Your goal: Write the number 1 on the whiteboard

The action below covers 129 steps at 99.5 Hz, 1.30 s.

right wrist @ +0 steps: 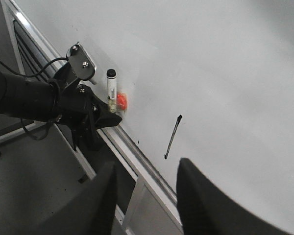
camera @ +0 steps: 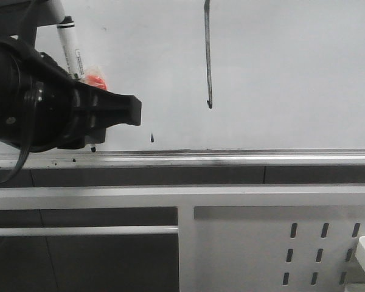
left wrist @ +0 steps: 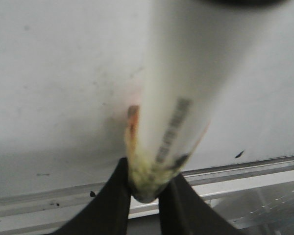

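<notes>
The whiteboard (camera: 292,73) fills the back of the front view, with a silver ledge (camera: 231,158) along its lower edge. The number 1 (camera: 207,55) is a thin dark vertical stroke with a small hook at its foot, also in the right wrist view as the number 1 (right wrist: 172,137). My left gripper (camera: 100,115) is shut on a white marker (camera: 69,42), well left of the stroke, tip down near the ledge. In the left wrist view the marker (left wrist: 181,98) sits blurred between the black fingers (left wrist: 112,200). My right gripper (right wrist: 147,166) hangs open and empty, away from the board.
A short dark drip mark (camera: 151,139) lies just above the ledge. An orange bit (camera: 96,81) shows beside the marker. A white panel with slotted holes (camera: 243,243) stands below the ledge at the right. The left arm (right wrist: 29,98) with its cable reaches in.
</notes>
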Each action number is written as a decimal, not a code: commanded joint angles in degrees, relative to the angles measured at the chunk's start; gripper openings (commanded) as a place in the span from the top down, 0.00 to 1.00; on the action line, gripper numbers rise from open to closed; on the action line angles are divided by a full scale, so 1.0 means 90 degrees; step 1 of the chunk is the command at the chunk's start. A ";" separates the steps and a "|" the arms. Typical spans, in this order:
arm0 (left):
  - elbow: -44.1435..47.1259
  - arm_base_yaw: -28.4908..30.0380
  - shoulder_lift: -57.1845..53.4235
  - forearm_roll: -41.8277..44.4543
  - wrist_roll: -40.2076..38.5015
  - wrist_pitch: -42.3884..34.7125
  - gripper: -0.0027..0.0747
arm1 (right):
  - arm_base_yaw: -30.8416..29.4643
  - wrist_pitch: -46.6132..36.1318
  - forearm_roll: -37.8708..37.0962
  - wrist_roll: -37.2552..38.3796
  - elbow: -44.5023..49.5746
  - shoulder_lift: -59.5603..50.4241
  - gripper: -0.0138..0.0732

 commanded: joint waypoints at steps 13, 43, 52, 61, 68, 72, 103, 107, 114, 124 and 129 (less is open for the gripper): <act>-0.0264 0.0079 -0.0190 0.0258 -0.0100 0.0444 0.99 | -0.0047 -0.0398 -0.0087 0.0018 -0.0203 -0.0014 0.55; -0.0264 0.0079 -0.0190 0.0258 -0.0100 0.0417 0.66 | -0.0047 -0.0264 -0.0087 0.0018 -0.0203 -0.0014 0.55; -0.0264 0.0079 -0.0190 0.0258 -0.0089 0.0417 0.57 | -0.0047 -0.0237 -0.0087 0.0018 -0.0203 -0.0014 0.55; -0.0264 0.0079 -0.0213 0.0258 -0.0089 0.0351 0.52 | -0.0047 -0.0237 -0.0087 0.0018 -0.0203 -0.0014 0.55; -0.0264 0.0079 -0.0256 0.0258 -0.0040 0.0330 0.52 | -0.0047 -0.0237 -0.0087 0.0018 -0.0203 -0.0014 0.55; -0.0264 0.0079 -0.0269 0.0258 -0.0029 0.0330 0.52 | -0.0047 -0.0237 -0.0087 0.0018 -0.0203 -0.0014 0.55; -0.0212 0.0079 -0.0778 0.0258 0.0149 -0.0152 0.52 | -0.0047 -0.0134 -0.0096 0.0018 -0.0203 -0.0036 0.55; -0.0168 0.0079 -0.0843 0.0258 0.0149 -0.0281 0.52 | -0.0047 -0.0091 -0.0096 0.0018 -0.0203 -0.0036 0.55; -0.0067 0.0079 -0.0926 0.0258 0.0149 -0.0335 0.53 | -0.0047 -0.0032 -0.0096 0.0018 -0.0203 -0.0036 0.55; 0.0081 0.0079 -0.1051 0.0258 0.0149 -0.0370 0.53 | -0.0047 0.0076 -0.0096 0.0018 -0.0203 -0.0036 0.55; 0.0158 0.0079 -0.1119 0.0258 0.0149 -0.0411 0.53 | -0.0047 0.0149 -0.0096 0.0018 -0.0203 -0.0036 0.55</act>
